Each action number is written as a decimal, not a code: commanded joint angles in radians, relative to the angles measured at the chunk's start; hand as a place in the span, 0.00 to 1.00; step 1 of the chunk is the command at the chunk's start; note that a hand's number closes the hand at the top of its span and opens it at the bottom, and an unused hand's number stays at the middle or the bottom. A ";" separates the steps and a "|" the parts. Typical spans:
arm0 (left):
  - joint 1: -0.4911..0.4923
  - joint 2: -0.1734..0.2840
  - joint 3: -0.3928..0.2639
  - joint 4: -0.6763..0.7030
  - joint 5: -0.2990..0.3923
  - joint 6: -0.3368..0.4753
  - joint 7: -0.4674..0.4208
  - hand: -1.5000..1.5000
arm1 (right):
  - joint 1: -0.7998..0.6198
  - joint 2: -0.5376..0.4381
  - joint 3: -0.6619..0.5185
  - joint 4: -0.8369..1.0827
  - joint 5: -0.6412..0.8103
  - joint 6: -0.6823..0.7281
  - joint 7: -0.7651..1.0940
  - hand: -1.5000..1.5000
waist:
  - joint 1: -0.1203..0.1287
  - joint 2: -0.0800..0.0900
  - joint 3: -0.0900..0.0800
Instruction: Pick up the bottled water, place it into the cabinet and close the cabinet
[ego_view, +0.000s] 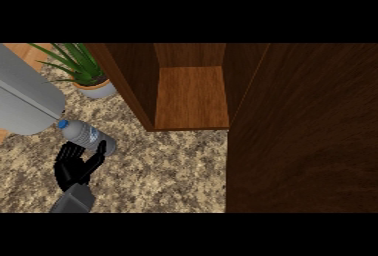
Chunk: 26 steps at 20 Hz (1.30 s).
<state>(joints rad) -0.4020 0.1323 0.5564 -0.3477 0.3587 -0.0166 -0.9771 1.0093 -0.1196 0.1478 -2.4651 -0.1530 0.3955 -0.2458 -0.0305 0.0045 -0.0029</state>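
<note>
Speckled stone counter (162, 170) | clear blue-capped water bottle (86, 134) lies far left | left hand (74, 162) beside it, fingers relaxed, holding nothing | wooden cabinet (192, 97) open | nothing done

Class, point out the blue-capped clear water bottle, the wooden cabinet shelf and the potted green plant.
Blue-capped clear water bottle (90, 135): head view, on its label.
Wooden cabinet shelf (192, 97): head view, on its board.
Potted green plant (81, 65): head view, on its leaves.

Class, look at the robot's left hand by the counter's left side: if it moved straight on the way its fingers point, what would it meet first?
Most likely the bottled water: the left hand points up-view, its fingers just below the bottle.
</note>
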 joint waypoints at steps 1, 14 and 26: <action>-0.023 -0.030 -0.047 0.041 -0.037 -0.046 -0.039 1.00 | 0.020 0.007 0.020 -0.089 -0.025 0.004 0.021 0.00 | 0.001 -0.001 0.000; 0.048 -0.131 -0.373 -0.048 -0.145 -0.267 0.028 1.00 | 0.021 -0.006 0.017 -0.089 -0.032 -0.001 0.052 0.00 | 0.021 -0.011 0.003; 0.009 -0.132 -0.708 -0.409 0.137 0.008 0.318 1.00 | -0.017 0.032 0.056 -0.094 -0.019 -0.043 0.090 0.00 | 0.026 -0.016 0.004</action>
<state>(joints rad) -0.3865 0.0017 -0.0594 -0.6241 0.4278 -0.1060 -0.7538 0.9637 -0.0897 0.1898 -2.4602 -0.1330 0.3628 -0.2039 -0.0065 -0.0089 0.0008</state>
